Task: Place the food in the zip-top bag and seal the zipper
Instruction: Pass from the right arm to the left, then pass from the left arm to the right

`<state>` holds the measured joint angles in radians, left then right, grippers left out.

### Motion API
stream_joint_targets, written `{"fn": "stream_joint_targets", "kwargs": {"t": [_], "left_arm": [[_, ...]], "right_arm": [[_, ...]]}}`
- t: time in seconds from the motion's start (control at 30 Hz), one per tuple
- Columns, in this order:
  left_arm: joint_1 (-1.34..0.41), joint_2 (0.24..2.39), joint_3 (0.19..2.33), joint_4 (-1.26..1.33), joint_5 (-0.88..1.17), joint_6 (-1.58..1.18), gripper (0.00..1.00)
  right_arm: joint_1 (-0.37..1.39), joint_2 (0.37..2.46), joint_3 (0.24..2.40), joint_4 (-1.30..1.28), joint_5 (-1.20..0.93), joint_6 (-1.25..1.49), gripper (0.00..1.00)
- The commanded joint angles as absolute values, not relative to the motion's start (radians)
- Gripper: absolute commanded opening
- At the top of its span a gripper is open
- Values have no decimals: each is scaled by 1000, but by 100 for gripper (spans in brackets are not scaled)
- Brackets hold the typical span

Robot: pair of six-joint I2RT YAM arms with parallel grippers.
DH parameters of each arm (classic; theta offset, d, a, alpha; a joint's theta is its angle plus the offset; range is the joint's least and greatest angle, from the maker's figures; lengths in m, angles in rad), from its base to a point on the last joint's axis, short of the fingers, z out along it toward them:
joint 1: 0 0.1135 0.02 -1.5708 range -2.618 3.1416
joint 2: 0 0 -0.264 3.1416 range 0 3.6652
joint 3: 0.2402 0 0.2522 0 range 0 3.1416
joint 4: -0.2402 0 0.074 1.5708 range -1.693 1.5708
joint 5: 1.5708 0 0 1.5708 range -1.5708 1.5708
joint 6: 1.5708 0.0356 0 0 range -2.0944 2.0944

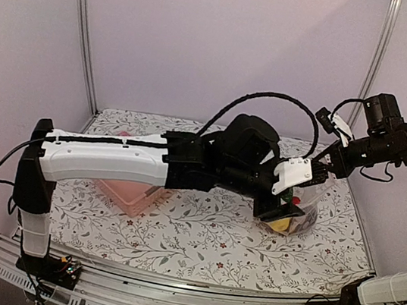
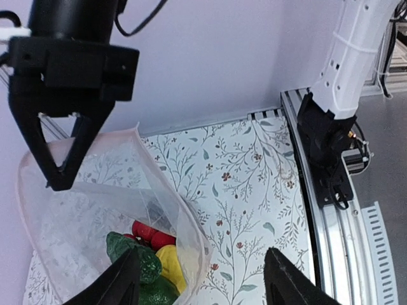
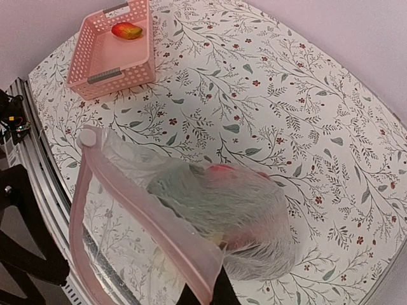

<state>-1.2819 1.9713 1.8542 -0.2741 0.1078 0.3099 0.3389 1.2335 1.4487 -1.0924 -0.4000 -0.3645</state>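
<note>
The clear zip-top bag stands on the table at the right with its mouth held up and open. Inside it lie green, red and yellow food pieces. My right gripper is shut on the bag's mouth edge, as the left wrist view also shows. The pinkish zipper runs along the mouth above my right fingertips. My left gripper is open and empty, just over the bag's near side. One red-yellow fruit lies in the pink basket.
The pink basket sits left of centre, partly hidden under my left arm. The table has a floral cloth. A metal rail runs along the near edge by the right arm's base. Lilac walls close the back and sides.
</note>
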Motion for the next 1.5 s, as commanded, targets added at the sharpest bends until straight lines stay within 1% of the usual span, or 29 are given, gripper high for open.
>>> {"fn": "stream_joint_targets", "kwargs": {"t": [0.0, 0.1, 0.17, 0.2, 0.37, 0.4, 0.5, 0.57, 0.6, 0.63, 0.67, 0.73, 0.83, 0.97, 1.13, 1.17, 1.2, 1.23, 1.3, 1.33, 1.37, 1.47], "left_arm": [[-1287, 2057, 1944, -450, 16, 400, 66], [-1287, 2101, 1974, -461, -57, 440, 64], [-1287, 2123, 1975, -457, -96, 468, 57], [-1288, 2132, 1981, -458, -112, 478, 47], [-1289, 2130, 1983, -446, -149, 490, 13], [-1288, 2123, 1978, -434, -156, 489, 8], [-1288, 2087, 1949, -380, -216, 500, 0], [-1288, 2063, 1941, -370, -250, 505, 0], [-1288, 2050, 1939, -371, -260, 507, 0], [-1289, 2034, 1934, -371, -267, 510, 0], [-1287, 2020, 1928, -366, -272, 511, 0], [-1287, 2000, 1918, -359, -273, 517, 0], [-1288, 1995, 1927, -370, -288, 524, 0], [-1287, 1998, 1936, -389, -292, 526, 0], [-1287, 2005, 1939, -417, -295, 527, 0], [-1287, 2007, 1940, -424, -296, 528, 0], [-1287, 2008, 1940, -431, -297, 528, 0], [-1288, 2009, 1940, -436, -301, 531, 0], [-1287, 2015, 1942, -438, -311, 533, 0], [-1286, 2018, 1942, -430, -318, 537, 0], [-1286, 2021, 1941, -416, -327, 540, 0], [-1286, 2024, 1940, -359, -341, 532, 0]], "right_arm": [[334, 1207, 1435, -1075, -434, -377, 1], [334, 1210, 1432, -1089, -448, -377, 1], [334, 1205, 1425, -1088, -458, -377, 1], [334, 1200, 1421, -1089, -464, -377, 1], [336, 1208, 1421, -1090, -475, -382, 1], [337, 1213, 1422, -1090, -480, -383, 1], [351, 1243, 1439, -1099, -478, -383, 1], [361, 1266, 1470, -1109, -468, -386, 3], [364, 1273, 1485, -1114, -464, -388, 9], [365, 1278, 1498, -1122, -465, -390, 23], [366, 1285, 1510, -1130, -468, -391, 30], [367, 1290, 1517, -1139, -463, -393, 37], [367, 1281, 1506, -1138, -415, -390, 39], [366, 1255, 1480, -1129, -370, -391, 38], [358, 1222, 1476, -1118, -316, -387, 45], [356, 1221, 1474, -1118, -307, -385, 45], [355, 1222, 1474, -1118, -301, -386, 45], [353, 1222, 1475, -1118, -298, -384, 42], [349, 1223, 1476, -1108, -295, -380, 20], [346, 1224, 1480, -1101, -298, -376, 8], [340, 1225, 1488, -1092, -304, -369, 1], [334, 1233, 1517, -1081, -325, -359, 0]]}}
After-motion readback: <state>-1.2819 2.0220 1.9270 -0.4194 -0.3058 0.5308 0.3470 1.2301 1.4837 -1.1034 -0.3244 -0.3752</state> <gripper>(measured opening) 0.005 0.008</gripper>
